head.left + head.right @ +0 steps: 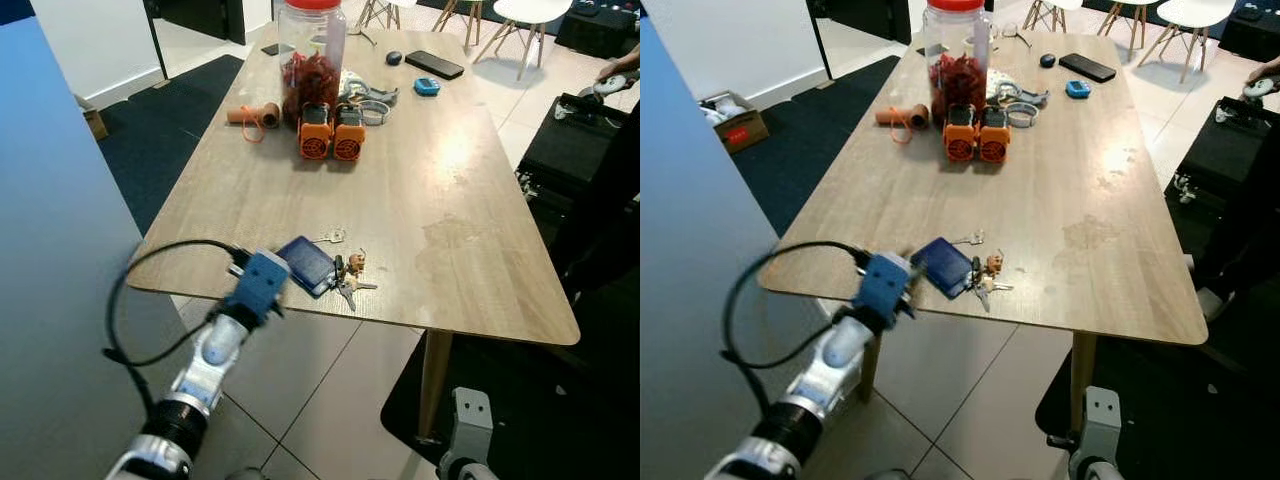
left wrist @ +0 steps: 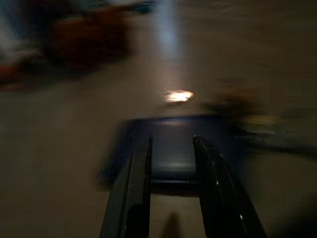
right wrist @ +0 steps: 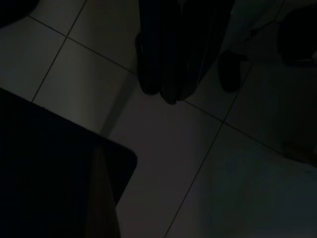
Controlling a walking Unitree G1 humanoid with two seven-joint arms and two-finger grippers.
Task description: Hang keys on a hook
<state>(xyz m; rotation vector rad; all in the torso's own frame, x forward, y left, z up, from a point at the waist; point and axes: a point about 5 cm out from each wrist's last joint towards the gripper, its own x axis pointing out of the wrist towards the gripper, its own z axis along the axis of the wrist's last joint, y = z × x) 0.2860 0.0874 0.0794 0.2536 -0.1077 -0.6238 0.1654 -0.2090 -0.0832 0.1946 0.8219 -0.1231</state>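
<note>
Left wrist view blurred, left gripper (image 2: 171,148) with black fingers (image 2: 140,168) spread, dark blue flat key pouch (image 2: 171,144) between tips, bunch of metal keys (image 1: 350,280) at three o'clock, near edge of light wooden table (image 1: 440,200), right gripper (image 3: 168,74) idle, fingers together.

One bunch of keys (image 1: 350,277), one blue wallet (image 1: 306,264), two orange speakers (image 1: 331,134), one jar (image 1: 312,55), one black phone (image 1: 434,64).

Home dining area: wooden table (image 1: 440,200), white chairs (image 1: 525,20), tiled floor (image 1: 320,400).
</note>
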